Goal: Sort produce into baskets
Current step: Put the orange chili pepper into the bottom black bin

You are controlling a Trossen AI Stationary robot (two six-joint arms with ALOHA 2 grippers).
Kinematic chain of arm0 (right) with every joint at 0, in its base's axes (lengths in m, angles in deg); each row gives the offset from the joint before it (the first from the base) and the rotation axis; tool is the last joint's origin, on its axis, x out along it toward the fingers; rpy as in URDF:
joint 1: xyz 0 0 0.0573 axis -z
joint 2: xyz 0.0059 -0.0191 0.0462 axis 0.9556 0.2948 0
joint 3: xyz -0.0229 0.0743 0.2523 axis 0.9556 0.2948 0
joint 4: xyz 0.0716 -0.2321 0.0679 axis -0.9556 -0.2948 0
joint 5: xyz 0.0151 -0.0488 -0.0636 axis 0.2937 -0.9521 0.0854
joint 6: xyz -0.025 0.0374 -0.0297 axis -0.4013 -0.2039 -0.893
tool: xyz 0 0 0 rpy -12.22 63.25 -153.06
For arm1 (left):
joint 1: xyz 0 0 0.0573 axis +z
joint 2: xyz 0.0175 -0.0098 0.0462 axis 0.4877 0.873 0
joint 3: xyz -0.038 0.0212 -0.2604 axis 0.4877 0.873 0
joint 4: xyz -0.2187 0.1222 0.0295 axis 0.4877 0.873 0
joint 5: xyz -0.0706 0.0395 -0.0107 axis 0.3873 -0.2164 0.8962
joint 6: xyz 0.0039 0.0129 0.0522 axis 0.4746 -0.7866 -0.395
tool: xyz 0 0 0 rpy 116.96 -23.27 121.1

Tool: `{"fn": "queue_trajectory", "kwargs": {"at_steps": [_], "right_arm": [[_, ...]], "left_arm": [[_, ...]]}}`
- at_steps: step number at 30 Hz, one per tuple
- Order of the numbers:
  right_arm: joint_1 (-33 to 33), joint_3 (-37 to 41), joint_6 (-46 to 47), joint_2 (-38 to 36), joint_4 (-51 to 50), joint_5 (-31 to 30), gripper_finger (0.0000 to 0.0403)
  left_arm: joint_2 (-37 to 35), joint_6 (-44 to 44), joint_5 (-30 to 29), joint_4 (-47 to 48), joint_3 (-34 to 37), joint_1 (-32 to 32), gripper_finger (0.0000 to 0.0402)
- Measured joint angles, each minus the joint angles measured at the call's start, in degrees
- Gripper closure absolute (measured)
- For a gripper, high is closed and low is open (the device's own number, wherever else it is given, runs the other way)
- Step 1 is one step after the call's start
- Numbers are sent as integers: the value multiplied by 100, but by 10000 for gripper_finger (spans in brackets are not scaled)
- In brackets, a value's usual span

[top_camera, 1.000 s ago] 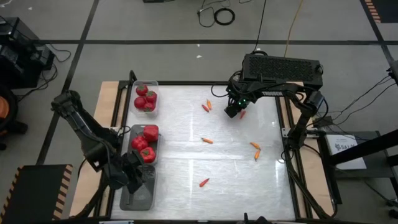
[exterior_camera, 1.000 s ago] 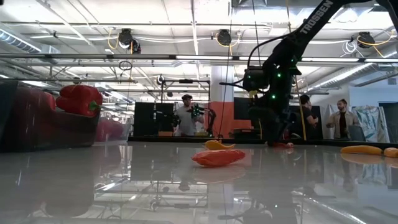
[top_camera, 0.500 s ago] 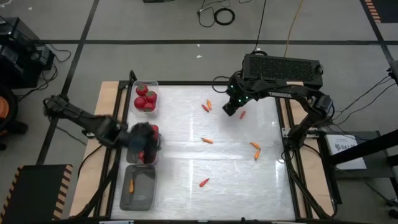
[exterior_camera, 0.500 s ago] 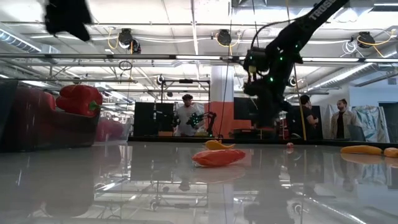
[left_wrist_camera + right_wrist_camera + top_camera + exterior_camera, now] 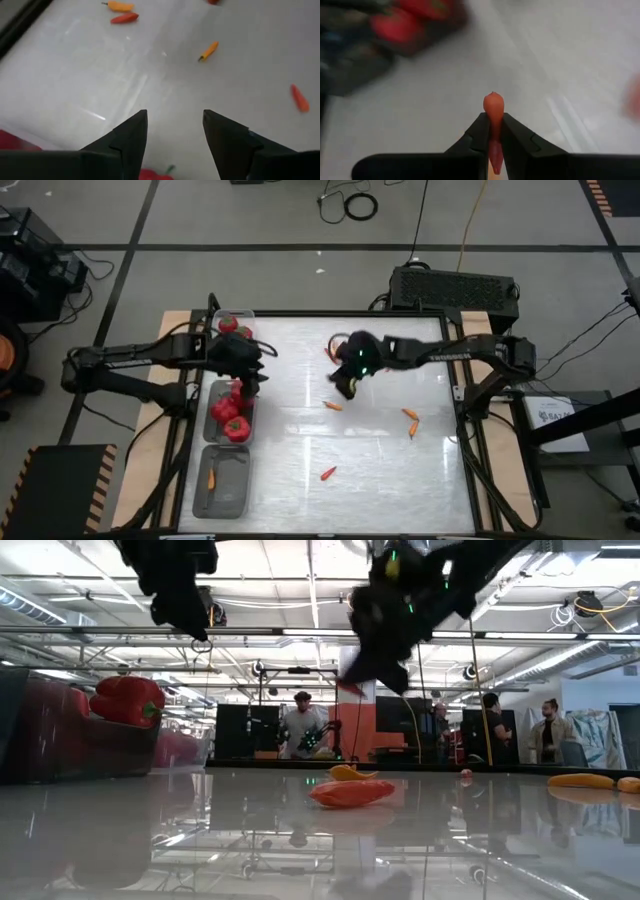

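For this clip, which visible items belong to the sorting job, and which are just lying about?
Job items:
- plastic baskets
- red peppers in the middle basket
- loose orange and red chilies on the table
- red chili clamped in the right gripper
- open left gripper

Lying about:
- black box behind the table
- coiled floor cable

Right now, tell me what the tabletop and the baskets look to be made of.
The tabletop looks like a smooth, glossy white sheet, perhaps laminate or acrylic: the low view shows ceiling lights and a chili mirrored in it. The baskets look like thin plastic: the far one clear, the other two dark grey.
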State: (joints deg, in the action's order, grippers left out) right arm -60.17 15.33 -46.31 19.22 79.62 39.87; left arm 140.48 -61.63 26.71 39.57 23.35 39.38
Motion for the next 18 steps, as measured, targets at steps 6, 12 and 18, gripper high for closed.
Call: {"fn": "queue_trajectory", "kwargs": {"at_steps": [6,12,18], "right_arm": [[-1048,-9,675,138,1929,-992,374],[-1860,-256,1307,962,3294,-1988,374],[-2484,-1687,1178,2264,3403,-2556,374]], "left_arm": [[0,-1067,480,2,0,621,203],[-116,-1628,732,109,0,788,203],[-441,-1806,739,682,0,794,203]]}}
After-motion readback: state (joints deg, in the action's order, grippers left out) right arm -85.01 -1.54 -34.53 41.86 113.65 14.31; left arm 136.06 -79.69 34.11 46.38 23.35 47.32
